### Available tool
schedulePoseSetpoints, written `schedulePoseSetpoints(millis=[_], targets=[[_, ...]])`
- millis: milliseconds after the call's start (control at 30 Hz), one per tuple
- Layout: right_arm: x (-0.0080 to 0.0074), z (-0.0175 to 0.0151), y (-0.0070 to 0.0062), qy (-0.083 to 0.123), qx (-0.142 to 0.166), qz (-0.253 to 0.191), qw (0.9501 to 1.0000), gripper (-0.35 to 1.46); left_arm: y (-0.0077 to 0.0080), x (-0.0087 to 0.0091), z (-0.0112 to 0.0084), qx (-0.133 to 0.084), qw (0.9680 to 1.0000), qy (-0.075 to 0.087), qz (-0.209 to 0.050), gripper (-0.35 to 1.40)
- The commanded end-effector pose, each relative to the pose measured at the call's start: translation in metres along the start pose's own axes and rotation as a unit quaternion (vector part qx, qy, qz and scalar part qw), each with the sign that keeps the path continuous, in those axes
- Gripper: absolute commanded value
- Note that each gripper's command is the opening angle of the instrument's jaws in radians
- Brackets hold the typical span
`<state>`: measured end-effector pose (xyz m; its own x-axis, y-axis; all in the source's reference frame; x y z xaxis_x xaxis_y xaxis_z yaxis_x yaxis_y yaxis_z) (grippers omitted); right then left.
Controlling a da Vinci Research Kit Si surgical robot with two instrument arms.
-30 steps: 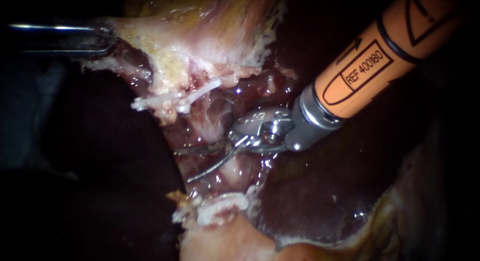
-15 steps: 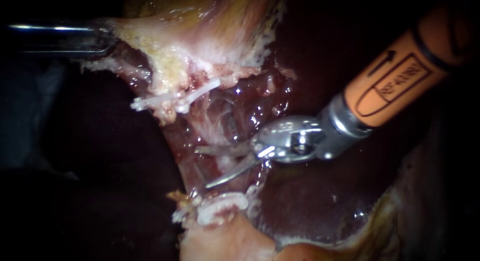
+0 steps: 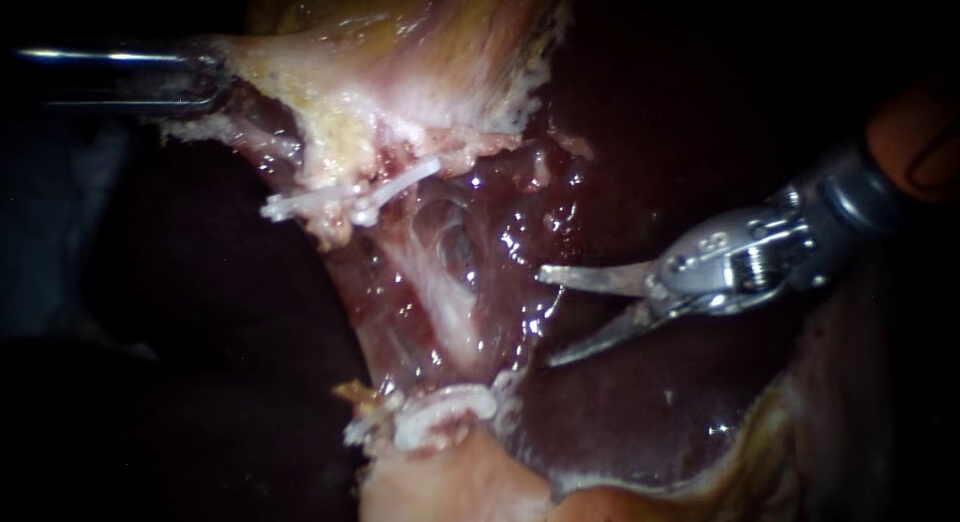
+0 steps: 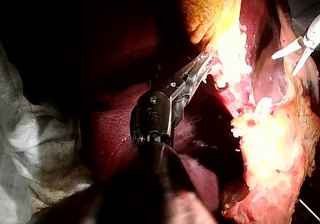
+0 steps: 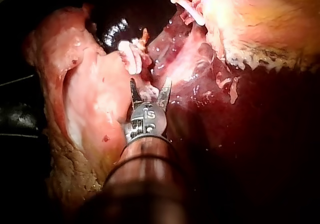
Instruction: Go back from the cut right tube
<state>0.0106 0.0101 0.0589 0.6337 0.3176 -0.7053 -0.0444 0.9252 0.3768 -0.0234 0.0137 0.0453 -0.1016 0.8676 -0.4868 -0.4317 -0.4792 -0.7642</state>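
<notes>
Beyond the tube, the right instrument is now pulled clear, claw spread and empty, so withdrawal is judged nearly done; pale tissue is pinched in the left instrument claw.

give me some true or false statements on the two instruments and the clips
1. The right instrument is open and holds nothing. True.
2. The right instrument touches the upper white clips. False: it stands well apart from them, off to the side.
3. The left instrument grips pale tissue. True.
4. White clips show in one place only. False: the lower white clips sit further down the tissue.
</notes>
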Motion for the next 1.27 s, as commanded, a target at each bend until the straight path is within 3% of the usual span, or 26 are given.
schedulePoseSetpoints(millis=[33,200,433,633,900,1267], targets=[[0.0000,-0.0004,0.0001,-0.001,-0.004,-0.001,1.0000,1.45,0.0000,0.0000,0.0000,0.000,1.0000,0.000,0.000,-0.35],[-0.0001,-0.0023,0.0009,-0.005,-0.011,0.001,0.9999,1.45,0.0000,-0.0001,0.0000,0.000,1.0000,0.000,0.000,-0.35],[-0.0002,-0.0024,0.0010,-0.005,-0.012,0.003,0.9999,1.45,-0.0004,-0.0005,0.0008,0.002,1.0000,0.001,0.002,-0.35],[-0.0003,-0.0024,0.0011,-0.005,-0.012,0.003,0.9999,1.45,-0.0012,-0.0014,0.0029,0.006,1.0000,0.002,0.005,-0.35],[-0.0003,-0.0024,0.0011,-0.005,-0.012,0.003,0.9999,1.45,-0.0019,-0.0032,0.0063,0.002,0.9999,-0.011,0.011,-0.35],[-0.0004,-0.0024,0.0012,-0.005,-0.013,0.003,0.9999,1.45,-0.0019,-0.0034,0.0065,0.002,0.9999,-0.011,0.011,-0.35]])
